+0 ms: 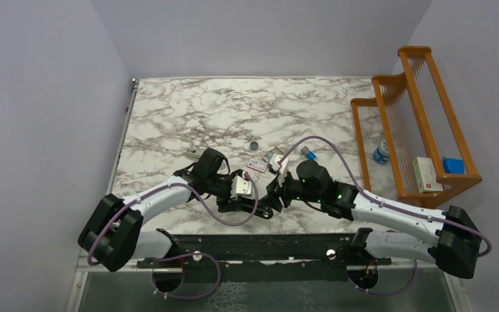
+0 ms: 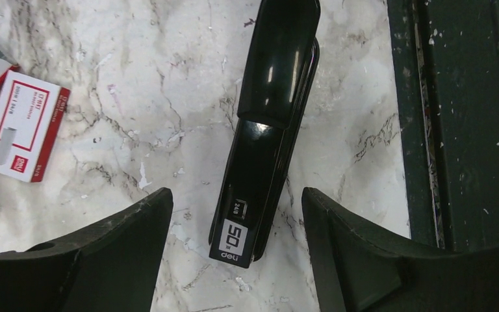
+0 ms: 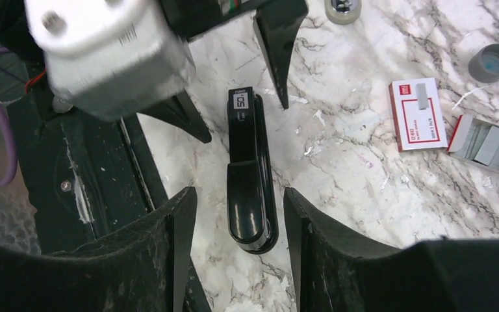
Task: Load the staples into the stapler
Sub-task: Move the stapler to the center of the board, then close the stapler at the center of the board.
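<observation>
A closed black stapler [image 2: 269, 130] lies flat on the marble near the table's front edge [image 1: 260, 211]. My left gripper [image 2: 237, 201] is open and straddles the stapler's labelled end without touching it. My right gripper [image 3: 240, 195] is open in the air above the stapler. The two grippers face each other along the stapler [image 1: 242, 203] [image 1: 275, 200]. The staples [image 3: 490, 144] are silvery strips in an open tray, beside their white-and-red box [image 3: 419, 114] [image 2: 23, 133].
A small dark round disc [image 1: 255, 145] and a little blue-and-white cylinder [image 1: 309, 154] lie behind the box. A wooden rack [image 1: 416, 117] with small items stands at the right. The dark front rail [image 2: 468, 130] runs close beside the stapler.
</observation>
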### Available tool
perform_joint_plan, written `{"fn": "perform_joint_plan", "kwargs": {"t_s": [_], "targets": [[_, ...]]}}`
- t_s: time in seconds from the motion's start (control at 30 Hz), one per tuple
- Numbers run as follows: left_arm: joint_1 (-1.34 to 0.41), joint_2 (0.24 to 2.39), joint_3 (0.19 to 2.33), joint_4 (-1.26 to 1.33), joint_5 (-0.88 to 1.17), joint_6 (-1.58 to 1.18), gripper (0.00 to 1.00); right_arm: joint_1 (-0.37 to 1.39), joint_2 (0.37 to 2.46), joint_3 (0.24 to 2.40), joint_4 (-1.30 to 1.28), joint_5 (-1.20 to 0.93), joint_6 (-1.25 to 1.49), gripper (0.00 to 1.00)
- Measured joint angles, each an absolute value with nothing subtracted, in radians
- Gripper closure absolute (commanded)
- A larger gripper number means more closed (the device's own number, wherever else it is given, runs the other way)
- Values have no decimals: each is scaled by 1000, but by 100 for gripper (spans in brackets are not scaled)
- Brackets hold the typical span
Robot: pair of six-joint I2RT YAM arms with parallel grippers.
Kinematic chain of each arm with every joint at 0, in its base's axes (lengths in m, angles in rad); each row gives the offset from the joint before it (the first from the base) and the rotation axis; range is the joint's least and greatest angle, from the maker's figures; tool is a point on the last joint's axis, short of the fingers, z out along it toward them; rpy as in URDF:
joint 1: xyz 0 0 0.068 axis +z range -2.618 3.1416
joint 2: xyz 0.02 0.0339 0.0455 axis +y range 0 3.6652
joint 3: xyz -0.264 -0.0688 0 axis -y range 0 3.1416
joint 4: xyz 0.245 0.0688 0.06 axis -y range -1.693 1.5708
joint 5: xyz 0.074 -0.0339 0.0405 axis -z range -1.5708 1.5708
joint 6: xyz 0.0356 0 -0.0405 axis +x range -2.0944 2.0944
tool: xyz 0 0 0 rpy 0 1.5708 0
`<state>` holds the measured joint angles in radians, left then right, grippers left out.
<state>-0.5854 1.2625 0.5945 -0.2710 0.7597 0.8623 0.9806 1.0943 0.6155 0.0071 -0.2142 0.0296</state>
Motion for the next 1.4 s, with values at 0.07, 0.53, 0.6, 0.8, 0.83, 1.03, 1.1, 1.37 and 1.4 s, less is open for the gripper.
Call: {"fn": "perform_joint_plan", "kwargs": {"t_s": [0.07, 0.53, 0.6, 0.8, 0.83, 1.03, 1.1, 1.37, 1.4], "targets": [[-601, 1283, 595, -274, 739, 875, 29, 981, 1074, 616, 7, -204, 36, 44], [-648, 1334, 595, -279, 561, 898, 49, 981, 1011, 585, 31, -94, 120, 44], [-651, 1334, 595, -280, 554, 894, 55, 981, 1000, 579, 33, -57, 154, 44], [-657, 1333, 597, -282, 543, 871, 77, 980, 981, 561, 36, 57, 278, 44], [-657, 1333, 598, -282, 540, 866, 82, 980, 981, 560, 35, 79, 301, 44], [-659, 1333, 608, -283, 528, 801, 100, 979, 979, 559, 7, 206, 448, 37], [-660, 1333, 611, -280, 525, 759, 100, 974, 979, 558, -2, 236, 502, 35], [-664, 1331, 611, -207, 489, 535, 100, 839, 983, 514, 22, 216, 690, 27], [-667, 1329, 611, -199, 471, 499, 100, 798, 992, 502, 38, 191, 721, 26]]}}
